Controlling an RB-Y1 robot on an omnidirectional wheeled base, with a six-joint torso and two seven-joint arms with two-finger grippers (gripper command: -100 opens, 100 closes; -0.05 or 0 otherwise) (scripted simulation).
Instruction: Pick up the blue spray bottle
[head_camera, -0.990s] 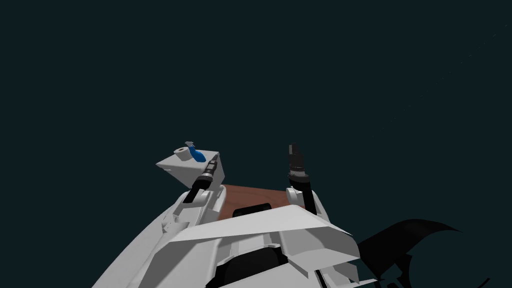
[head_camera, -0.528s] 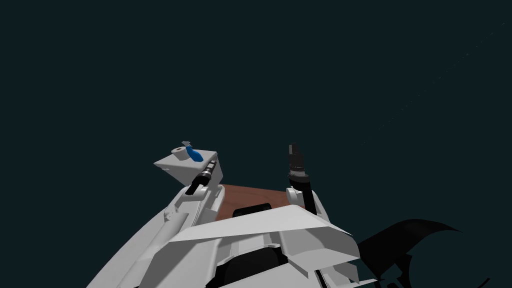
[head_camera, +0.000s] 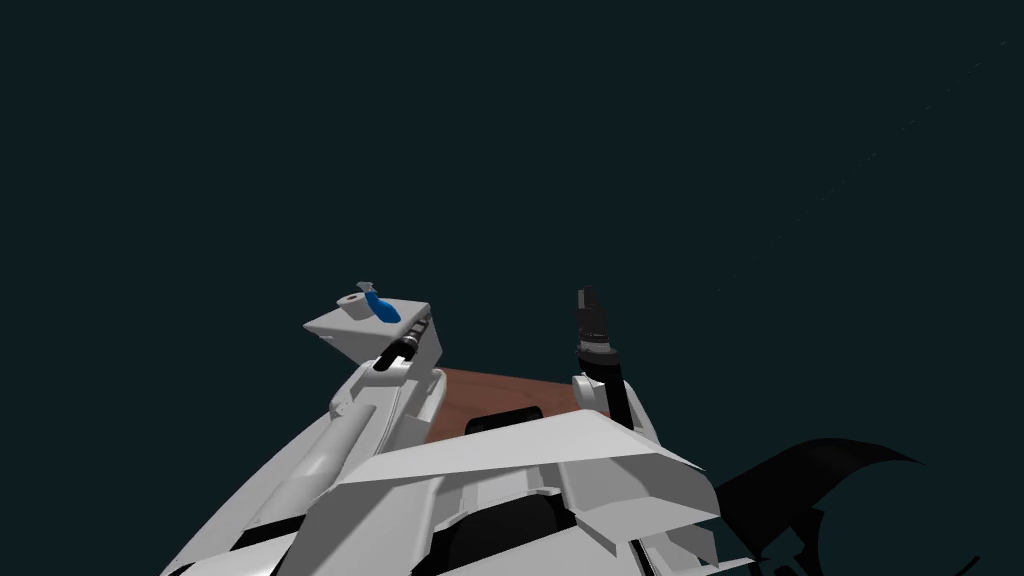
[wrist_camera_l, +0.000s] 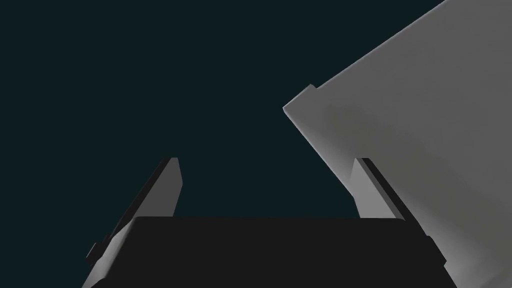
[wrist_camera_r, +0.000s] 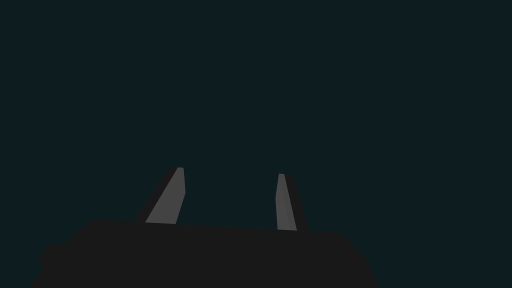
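Note:
The blue spray bottle (head_camera: 382, 307) lies tilted on top of a white block (head_camera: 350, 340), next to a small white roll (head_camera: 351, 301). My left gripper (head_camera: 425, 322) is at the block's near right corner, just right of the bottle and apart from it. In the left wrist view the left gripper (wrist_camera_l: 267, 165) stands open with nothing between its fingers, and the block's grey side (wrist_camera_l: 410, 115) lies close by one finger. My right gripper (head_camera: 585, 298) is held up on the right, away from the block. Seen from its own wrist, the right gripper (wrist_camera_r: 230, 172) is open and empty.
A brown surface (head_camera: 490, 390) lies low between my two arms, just before the white block. All around is a flat dark teal backdrop. A black area (head_camera: 820, 490) shows at the lower right.
My left arm has stretched forward, bringing its gripper up to the block's top edge. The block and bottle sit slightly further left and up in the picture. The right arm has not moved.

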